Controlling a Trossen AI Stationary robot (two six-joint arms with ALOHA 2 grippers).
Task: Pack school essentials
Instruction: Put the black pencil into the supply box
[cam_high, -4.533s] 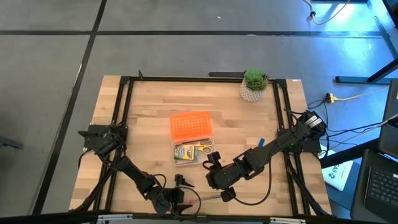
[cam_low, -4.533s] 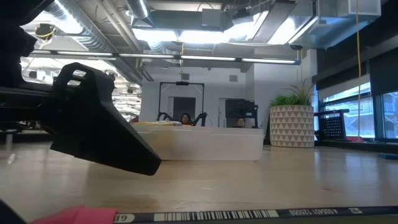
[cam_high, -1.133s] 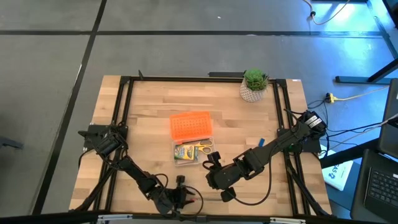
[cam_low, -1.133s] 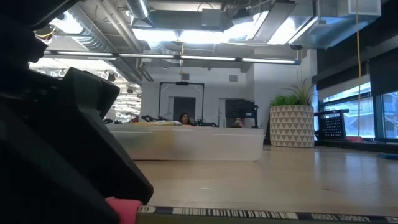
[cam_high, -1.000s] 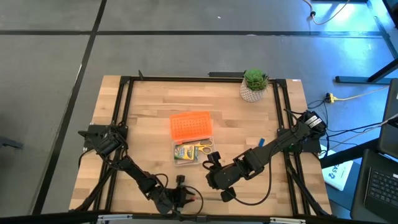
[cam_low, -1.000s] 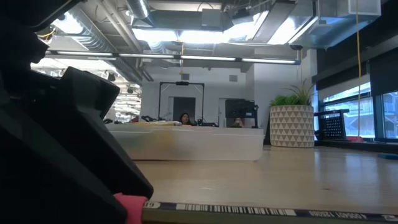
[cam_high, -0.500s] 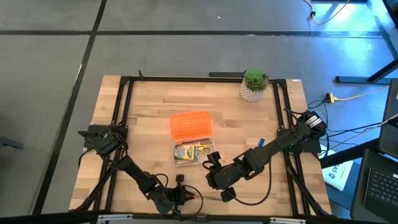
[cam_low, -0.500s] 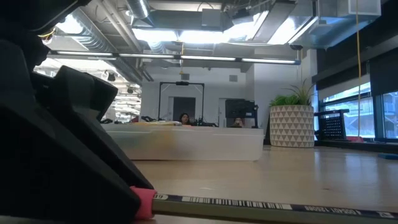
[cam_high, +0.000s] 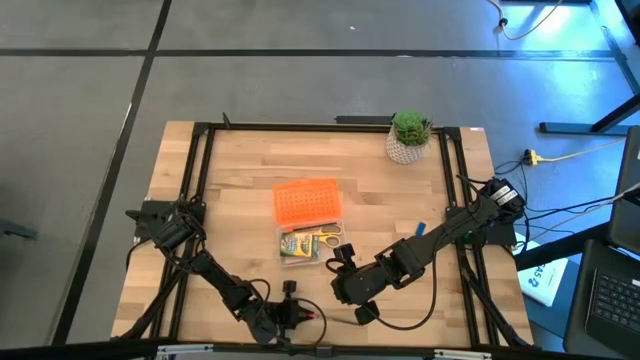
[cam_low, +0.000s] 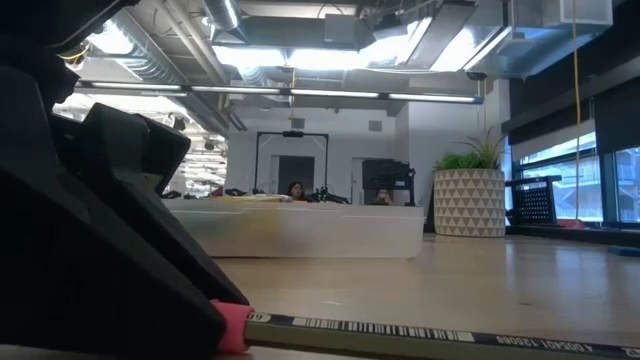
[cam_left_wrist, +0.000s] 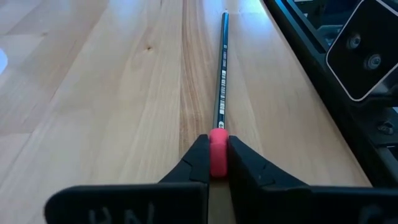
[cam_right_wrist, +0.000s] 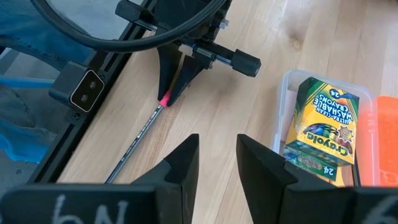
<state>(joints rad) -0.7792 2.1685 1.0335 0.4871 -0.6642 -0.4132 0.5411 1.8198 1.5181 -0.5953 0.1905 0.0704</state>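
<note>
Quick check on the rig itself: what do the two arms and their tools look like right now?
Both arms are dark and jointed. The left tool has two black wedge-shaped fingers tapering to tips, with pale embossed lettering on the body. The right tool has flat black fingers and similar lettering. A black cable loops by the right arm.

Bright, even overhead light, ceiling-lamp glare in the low view, the dark arm (cam_low: 90, 250) up close perhaps blurred.

Grey floor (cam_high: 300, 80) with dark seams surrounds the wooden table (cam_high: 240, 170) — beyond it, bright ceiling lights (cam_low: 300, 55), exposed ducts (cam_low: 150, 50) and a window (cam_low: 610, 170).
</note>
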